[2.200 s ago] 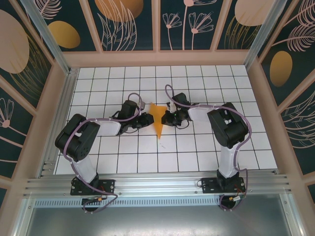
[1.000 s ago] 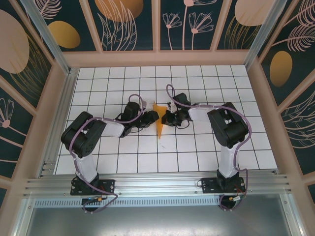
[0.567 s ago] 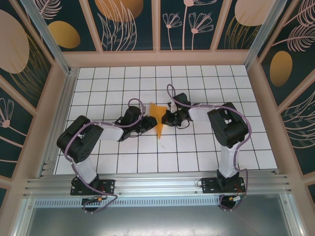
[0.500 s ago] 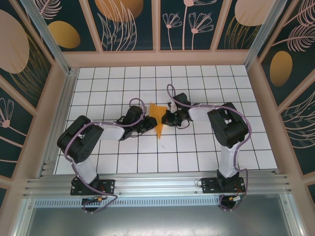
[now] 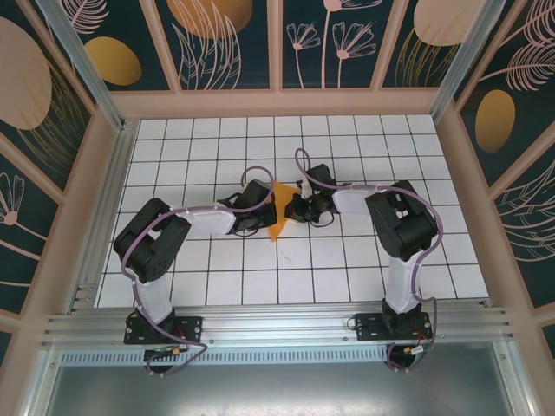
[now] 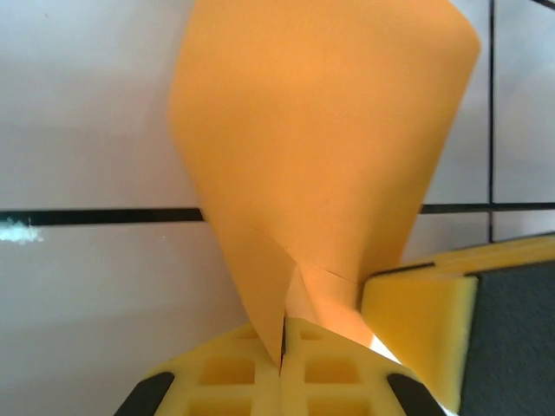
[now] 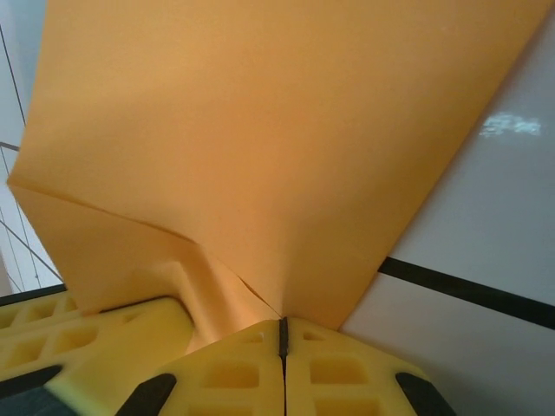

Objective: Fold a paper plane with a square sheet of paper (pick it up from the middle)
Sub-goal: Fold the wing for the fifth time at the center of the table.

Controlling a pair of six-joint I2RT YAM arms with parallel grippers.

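at mid table (image 5: pixel 347 260), paper plane (image 5: pixel 277 230) pinched by left fingers (image 6: pixel 234 373) and right fingers (image 7: pixel 234 368) (both clamped on it); likely thin, floppy, tears easily, so hold near centre crease.

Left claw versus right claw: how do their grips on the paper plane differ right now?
The left claw reaches the paper plane from the left, the right claw from the right. At the left claw the paper plane curls narrow; at the right claw it spreads broad with one crease. Shared: both are shut on it, side by side.
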